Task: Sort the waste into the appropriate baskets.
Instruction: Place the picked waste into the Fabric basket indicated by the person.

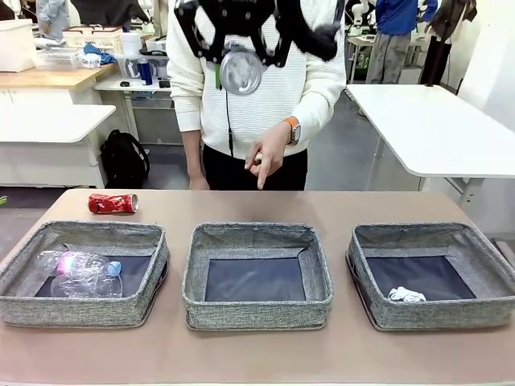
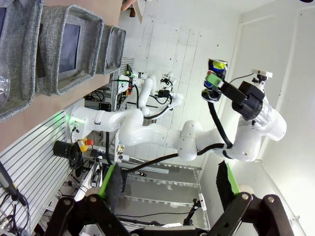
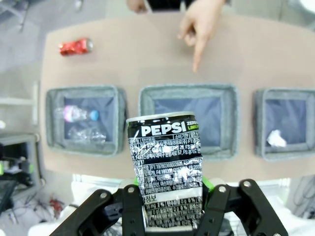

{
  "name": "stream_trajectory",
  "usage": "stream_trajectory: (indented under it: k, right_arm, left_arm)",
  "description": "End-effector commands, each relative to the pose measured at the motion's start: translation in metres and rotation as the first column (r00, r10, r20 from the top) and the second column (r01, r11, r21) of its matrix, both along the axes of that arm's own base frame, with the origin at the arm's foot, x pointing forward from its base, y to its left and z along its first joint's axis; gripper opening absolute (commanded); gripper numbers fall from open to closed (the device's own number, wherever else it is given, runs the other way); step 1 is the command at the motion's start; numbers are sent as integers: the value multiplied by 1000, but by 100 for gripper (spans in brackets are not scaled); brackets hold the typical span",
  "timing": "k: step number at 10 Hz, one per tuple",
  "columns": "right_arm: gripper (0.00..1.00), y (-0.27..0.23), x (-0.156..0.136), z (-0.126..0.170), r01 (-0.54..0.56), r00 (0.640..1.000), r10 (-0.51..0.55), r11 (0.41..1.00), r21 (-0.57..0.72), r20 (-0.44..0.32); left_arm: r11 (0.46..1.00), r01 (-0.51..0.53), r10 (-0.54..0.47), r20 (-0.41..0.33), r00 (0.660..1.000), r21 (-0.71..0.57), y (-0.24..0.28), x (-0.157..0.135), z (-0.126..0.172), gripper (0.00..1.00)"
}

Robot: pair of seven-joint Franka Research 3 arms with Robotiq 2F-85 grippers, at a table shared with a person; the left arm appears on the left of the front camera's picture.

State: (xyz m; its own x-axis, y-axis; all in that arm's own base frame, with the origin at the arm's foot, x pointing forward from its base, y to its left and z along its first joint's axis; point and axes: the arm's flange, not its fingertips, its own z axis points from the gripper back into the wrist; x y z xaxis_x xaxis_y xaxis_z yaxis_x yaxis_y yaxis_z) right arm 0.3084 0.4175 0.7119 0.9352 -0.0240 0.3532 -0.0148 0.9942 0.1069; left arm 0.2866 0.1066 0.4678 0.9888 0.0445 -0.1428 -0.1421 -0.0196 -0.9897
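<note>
Three grey baskets (image 1: pixel 257 277) sit below; a person's hand (image 1: pixel 269 153) points down at the middle one. Right gripper (image 3: pixel 170 196) clamps the black can (image 3: pixel 165 167) high above it. Left gripper (image 2: pixel 167 191) stands apart.

right gripper (image 3: pixel 170 204) clamped on a black pepsi can (image 3: pixel 166 169), high above the table (image 3: pixel 147 64). below, three grey baskets in a row: plastic bottles (image 3: pixel 81 123) in one end basket (image 3: pixel 84 120), middle basket (image 3: pixel 188 120) bare, paper wad (image 3: pixel 275 138) in the other end basket (image 3: pixel 285 123). red can (image 3: pixel 75 46) lying near the far edge. person's hand (image 3: pixel 202 22) pointing a finger toward the middle basket.
</note>
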Motion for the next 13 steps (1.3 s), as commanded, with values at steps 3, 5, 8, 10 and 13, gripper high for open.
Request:
stream_trajectory:
  k: [3,5,8,10,13]
  right_arm:
    - [34,-23,22,-156,-141,990,138,981,133,37]
    - [34,-24,31,-226,-108,993,115,978,176,-33]
    - [34,-21,37,-276,-44,994,62,983,176,-95]
    - [34,-25,38,-278,-24,994,42,984,177,-100]
    - [34,-27,40,-276,-12,994,30,986,169,-105]
  left_arm:
    - [1000,3,-3,21,1000,-18,0,-1,2,100]
    - [1000,3,-3,21,1000,-18,0,-1,2,100]
    - [1000,3,-3,21,1000,-18,0,-1,2,100]
    - [1000,3,-3,21,1000,-18,0,-1,2,100]
    - [1000,3,-3,21,1000,-18,0,-1,2,100]
